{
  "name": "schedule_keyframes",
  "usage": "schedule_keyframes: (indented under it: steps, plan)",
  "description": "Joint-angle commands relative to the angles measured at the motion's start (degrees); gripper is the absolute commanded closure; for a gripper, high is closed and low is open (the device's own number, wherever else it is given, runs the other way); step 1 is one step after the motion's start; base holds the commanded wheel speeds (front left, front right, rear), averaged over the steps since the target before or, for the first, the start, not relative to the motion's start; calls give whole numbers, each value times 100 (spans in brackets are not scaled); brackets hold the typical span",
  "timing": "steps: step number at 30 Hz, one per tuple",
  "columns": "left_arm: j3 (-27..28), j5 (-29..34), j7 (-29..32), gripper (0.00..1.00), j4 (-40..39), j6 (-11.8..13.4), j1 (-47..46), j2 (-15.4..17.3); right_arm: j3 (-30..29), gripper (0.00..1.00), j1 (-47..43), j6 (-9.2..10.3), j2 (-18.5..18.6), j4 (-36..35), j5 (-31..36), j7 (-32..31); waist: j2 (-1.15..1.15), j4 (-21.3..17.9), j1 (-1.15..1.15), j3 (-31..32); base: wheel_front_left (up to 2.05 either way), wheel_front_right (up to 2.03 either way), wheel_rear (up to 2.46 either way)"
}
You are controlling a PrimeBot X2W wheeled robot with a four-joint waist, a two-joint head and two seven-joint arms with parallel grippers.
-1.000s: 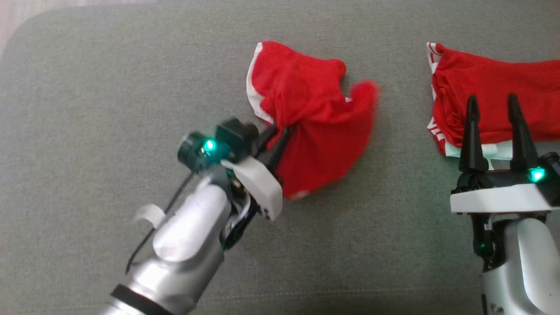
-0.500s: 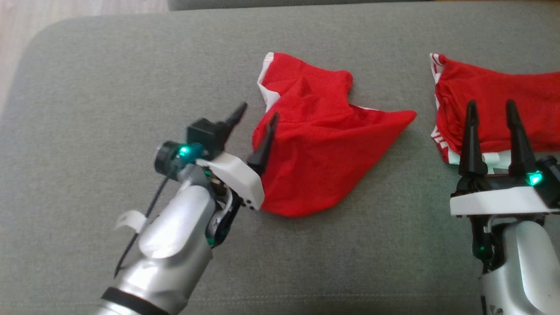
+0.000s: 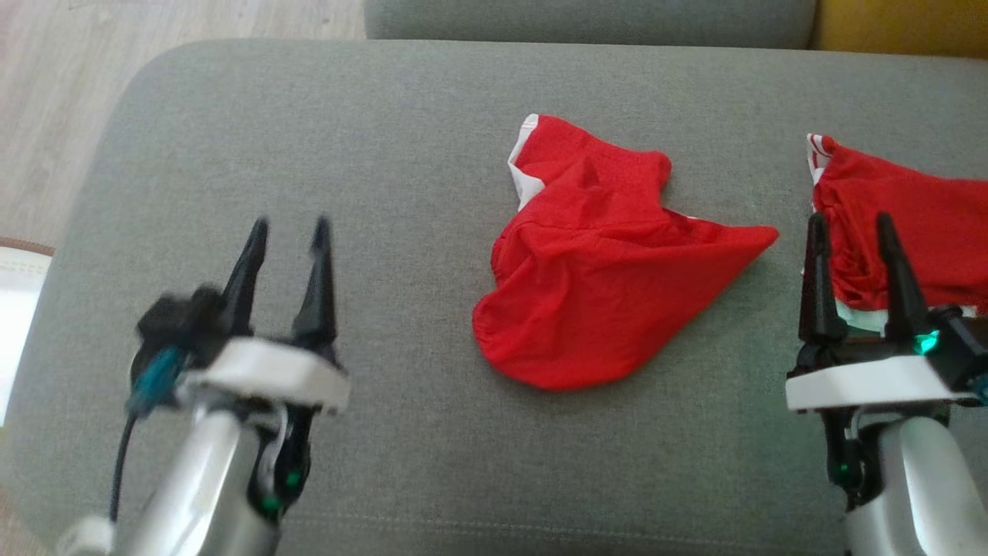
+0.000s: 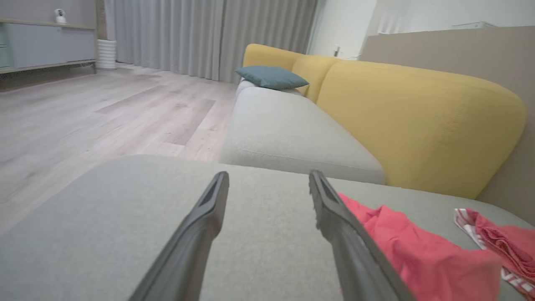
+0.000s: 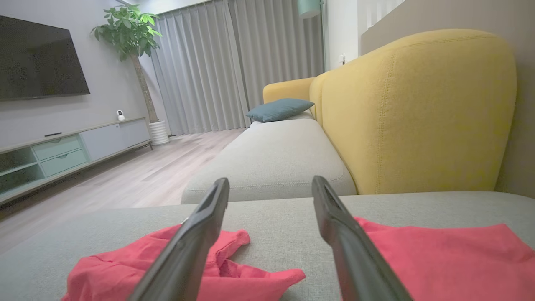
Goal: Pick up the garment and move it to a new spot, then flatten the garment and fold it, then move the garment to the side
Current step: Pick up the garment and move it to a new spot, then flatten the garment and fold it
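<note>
head view: left gripper point(image 3: 291, 225) released garment point(image 3: 594, 309), withdrew

Here's the grey seat cushion point(image 3: 370, 154), broad and round-cornered, its weave smooth out toward 9 o'clock in the head view. Just off centre toward 3 o'clock lies a red garment point(image 3: 610, 301), and it's crumpled, not flat. A white-trimmed edge shows at its 11 o'clock, a rounded lobe sags toward 7 o'clock, and one pointed corner stretches to 3 o'clock. Ridges of cloth run across its middle. Further out at 3 o'clock a second red garment point(image 3: 918, 224) lies bunched on the same cushion, with a white band marked in red along its 9 o'clock edge, and it runs off the picture's side. The two lie near each other with a narrow strip of grey between them.
</note>
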State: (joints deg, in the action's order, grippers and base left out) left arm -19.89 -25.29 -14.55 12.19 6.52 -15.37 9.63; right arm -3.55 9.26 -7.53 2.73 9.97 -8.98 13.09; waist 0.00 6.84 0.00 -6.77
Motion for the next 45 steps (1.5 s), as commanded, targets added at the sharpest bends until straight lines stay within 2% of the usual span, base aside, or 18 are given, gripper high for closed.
schedule_keyframes:
  steps: [1,4,12,19,24,29,36,38,41,45]
  plan:
    - [376,76,-43,0,-314,-11,39,73,190,0,41,4,15,-164,35,-14,0,29,0,21,0,0,0]
    - [683,189,-44,0,-517,-83,401,-43,216,0,-9,4,15,-152,30,-15,0,92,0,51,0,0,0]
    - [930,491,-44,0,-500,-420,588,-344,405,0,-20,4,15,-158,108,-103,0,235,0,92,0,0,0]
    - [951,613,-44,0,-284,-650,578,-535,1436,0,209,4,18,-100,457,-741,0,432,0,-44,0,0,0]
    - [885,642,-44,0,-112,-761,499,-622,2084,0,680,4,334,368,846,-1250,0,659,0,-212,0,0,0]
    - [846,609,-44,0,7,-804,424,-661,2288,0,1209,4,688,1003,1228,-1398,0,901,0,-333,0,0,0]
    - [853,550,-44,0,59,-811,381,-672,2596,0,1561,4,864,1715,1053,-1629,0,1068,0,-417,0,0,0]
    - [847,514,-44,0,52,-792,376,-673,2696,100,1646,4,901,1867,905,-1650,0,1082,0,-420,0,0,0]
    - [860,496,-44,0,43,-758,375,-674,2639,100,1770,4,914,1900,809,-1382,0,1052,0,-404,0,0,0]
    - [905,524,-45,0,33,-741,402,-674,2212,100,1794,4,753,1668,917,-748,0,899,0,-328,0,0,0]
